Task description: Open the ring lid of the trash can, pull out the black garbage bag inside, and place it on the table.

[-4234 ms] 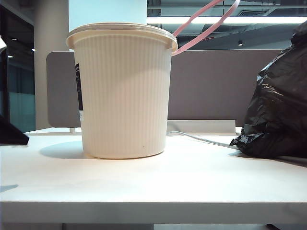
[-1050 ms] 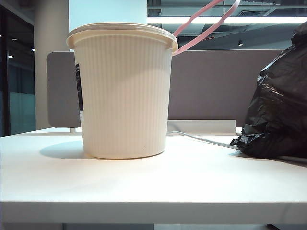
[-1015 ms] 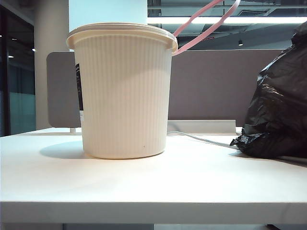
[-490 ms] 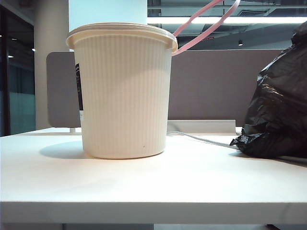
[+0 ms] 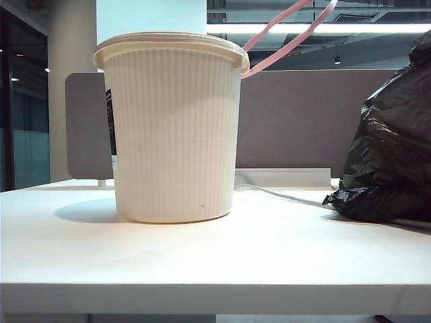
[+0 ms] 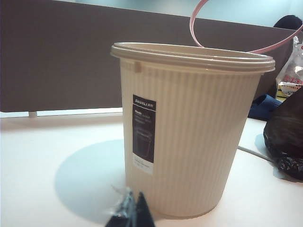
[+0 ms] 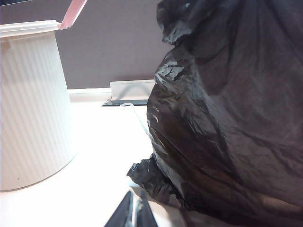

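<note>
While neither arm shows in the exterior view, each wrist view catches its own dark fingertips at the near edge of the picture. The left gripper [image 6: 130, 213] sits well above the table [image 5: 215, 262], its fingers pressed together with nothing between them, pointing at the foot of the trash can [image 5: 174, 128]. The right gripper [image 7: 135, 213] sits likewise well above the table, its fingers closed and empty, just short of the black garbage bag [image 7: 227, 109].

Seen from the exterior view, the thick white front edge of the table comes first, then a bare stretch of its top. Further in, the trash can stands upright on the table left of centre, cream-white and finely ribbed, with a narrow black-and-white label strip [image 6: 143, 135] on its side. Well apart from it, on the right, the black garbage bag lies crumpled on the table, out of the can. A thin white cable [image 5: 283, 195] runs along the table between the two.

At the can's far right rim the ring lid [image 5: 286, 33] stands swung up and back, a thin pink hoop. Behind everything runs a grey-brown partition panel [image 5: 296, 121].
</note>
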Action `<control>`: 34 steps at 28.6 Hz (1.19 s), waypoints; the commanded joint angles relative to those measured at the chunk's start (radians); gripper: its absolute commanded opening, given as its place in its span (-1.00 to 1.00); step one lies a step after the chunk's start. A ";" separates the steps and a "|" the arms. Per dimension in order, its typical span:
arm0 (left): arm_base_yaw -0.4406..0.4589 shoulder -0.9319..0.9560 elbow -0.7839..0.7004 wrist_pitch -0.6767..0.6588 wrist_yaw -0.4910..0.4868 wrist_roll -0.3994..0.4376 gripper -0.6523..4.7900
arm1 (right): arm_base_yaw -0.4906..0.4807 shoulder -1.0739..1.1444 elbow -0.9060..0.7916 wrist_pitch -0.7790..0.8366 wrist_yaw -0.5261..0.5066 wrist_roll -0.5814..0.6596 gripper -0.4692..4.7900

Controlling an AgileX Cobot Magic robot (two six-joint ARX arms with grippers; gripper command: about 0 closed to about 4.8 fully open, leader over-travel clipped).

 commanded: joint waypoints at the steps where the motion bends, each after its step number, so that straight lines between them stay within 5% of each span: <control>1: 0.002 0.001 0.003 0.005 0.001 0.000 -0.78 | 0.001 0.001 -0.002 0.013 0.001 0.000 -0.75; 34: 0.002 0.001 -0.068 -0.078 0.001 -0.001 -0.78 | 0.002 0.001 -0.002 0.013 0.001 0.000 -0.75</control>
